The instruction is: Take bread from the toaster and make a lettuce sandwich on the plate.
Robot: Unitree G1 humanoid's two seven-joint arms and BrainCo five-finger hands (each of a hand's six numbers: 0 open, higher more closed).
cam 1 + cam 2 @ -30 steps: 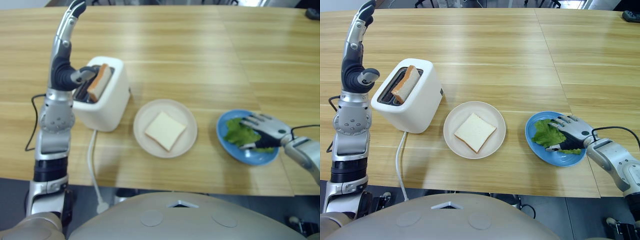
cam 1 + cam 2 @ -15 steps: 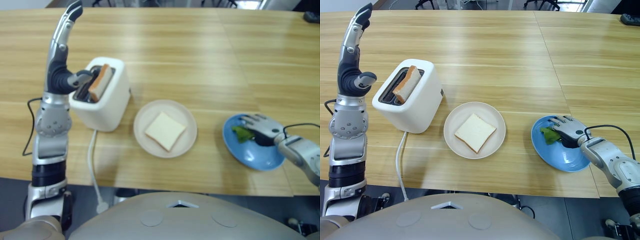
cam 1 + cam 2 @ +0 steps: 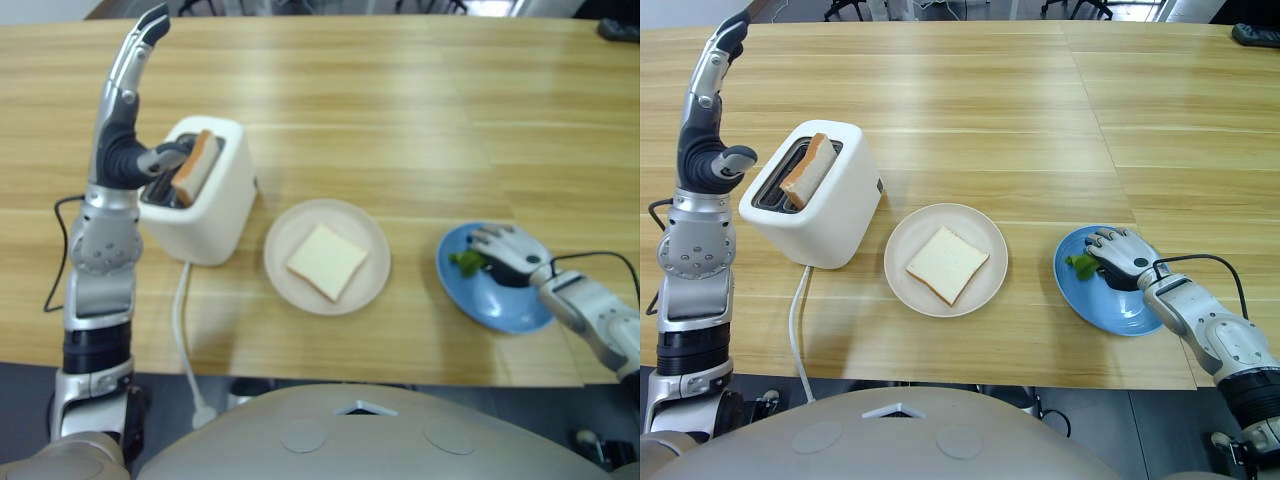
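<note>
One slice (image 3: 946, 264) plated; lettuce (image 3: 1078, 264) next.
Our right hand (image 3: 1120, 260) curls on the lettuce in the blue plate (image 3: 1110, 315) by the surface's (image 3: 990, 100) front right edge; we should lift straight, then lay it flat on the plated slice. Our open left hand (image 3: 708, 110) stands beside the toaster (image 3: 835, 215).

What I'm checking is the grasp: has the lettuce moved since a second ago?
Yes. The lettuce has bunched into a small clump under the right hand, at the side of the blue plate nearest the white plate.

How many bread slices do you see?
2: a flat slice on the beige plate, a tilted slice in the toaster. Another could sit hidden deep in its other slot.
</note>
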